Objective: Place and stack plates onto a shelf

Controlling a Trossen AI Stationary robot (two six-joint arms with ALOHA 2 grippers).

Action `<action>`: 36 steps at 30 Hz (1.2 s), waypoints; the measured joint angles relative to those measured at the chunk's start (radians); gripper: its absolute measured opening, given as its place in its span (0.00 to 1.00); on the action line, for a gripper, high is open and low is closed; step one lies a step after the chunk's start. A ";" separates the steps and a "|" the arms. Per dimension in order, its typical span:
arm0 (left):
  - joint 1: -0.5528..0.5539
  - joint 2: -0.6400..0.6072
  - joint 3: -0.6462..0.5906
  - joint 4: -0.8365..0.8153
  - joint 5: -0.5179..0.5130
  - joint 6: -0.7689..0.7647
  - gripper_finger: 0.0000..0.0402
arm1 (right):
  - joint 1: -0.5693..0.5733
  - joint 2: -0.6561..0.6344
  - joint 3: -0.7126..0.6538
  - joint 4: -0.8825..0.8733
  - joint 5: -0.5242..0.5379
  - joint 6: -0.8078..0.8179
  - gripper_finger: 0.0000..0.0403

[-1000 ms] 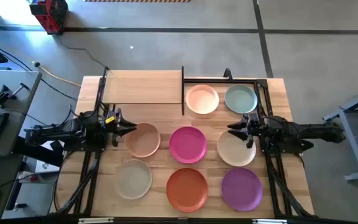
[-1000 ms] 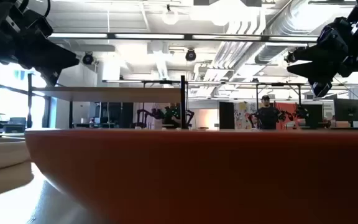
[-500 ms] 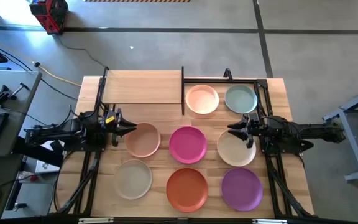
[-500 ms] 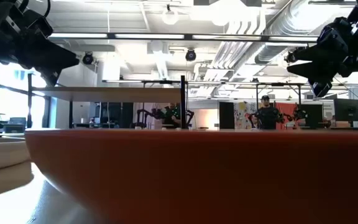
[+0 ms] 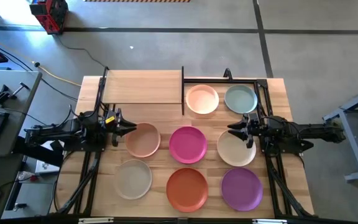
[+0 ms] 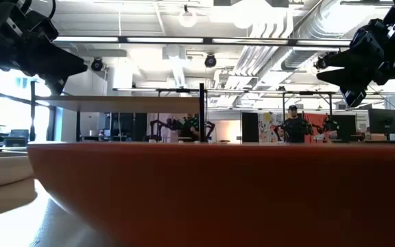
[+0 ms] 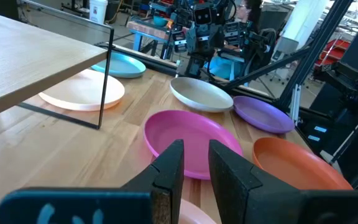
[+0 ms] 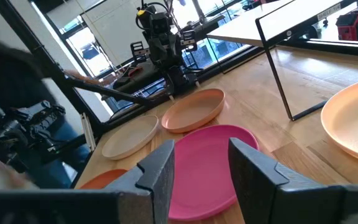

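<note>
1. Both arms are showing as dark, nearly black jointed links, each running back to a black base frame at its side of the bench.
2. The left gripper (image 5: 131, 127) is wearing a small yellow mark just behind its dark fingers (image 7: 168, 169).
3. The right gripper (image 5: 231, 129) is ending in blocky matte black fingers (image 8: 253, 167) with squared tips.
4. Black cables are running along each arm.
</note>
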 joint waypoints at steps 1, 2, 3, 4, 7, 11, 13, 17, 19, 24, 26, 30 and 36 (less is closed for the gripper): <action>0.000 0.000 0.000 0.000 0.000 0.000 0.16 | 0.000 0.000 0.000 0.000 0.000 0.000 0.33; 0.000 0.000 0.000 0.000 0.000 0.000 0.16 | 0.000 0.000 0.000 0.000 0.000 0.000 0.33; 0.000 0.000 0.000 0.000 0.000 0.000 0.16 | 0.000 0.000 0.000 0.000 0.000 0.000 0.33; 0.000 0.000 0.000 0.000 0.000 0.000 0.16 | 0.000 0.000 0.000 0.000 0.000 0.000 0.33; 0.000 0.000 0.000 0.000 0.000 0.000 0.16 | 0.000 0.000 0.000 0.000 0.000 0.000 0.33; 0.000 0.000 0.000 0.000 0.000 0.000 0.16 | 0.000 0.000 0.000 0.000 0.000 0.000 0.33; 0.000 0.000 0.000 0.000 0.000 0.000 0.16 | 0.000 0.000 0.000 0.000 0.000 0.000 0.33; 0.000 0.000 0.000 0.000 0.000 0.000 0.16 | 0.000 0.000 0.000 0.000 0.000 0.000 0.33; 0.000 0.000 0.000 0.000 0.000 0.000 0.16 | 0.000 0.000 0.000 0.000 0.000 0.000 0.33; 0.000 0.000 0.000 0.000 0.000 0.000 0.16 | 0.000 0.000 0.000 0.000 0.000 0.000 0.33; 0.000 0.000 0.000 0.000 -0.003 0.021 0.16 | 0.000 0.000 0.000 0.000 0.000 0.000 0.33; 0.000 0.000 0.000 0.000 -0.018 0.053 0.16 | 0.000 0.000 0.000 0.000 0.000 0.000 0.33; 0.000 0.000 0.000 0.031 -0.019 0.037 0.16 | 0.000 0.000 0.000 0.000 0.000 0.000 0.33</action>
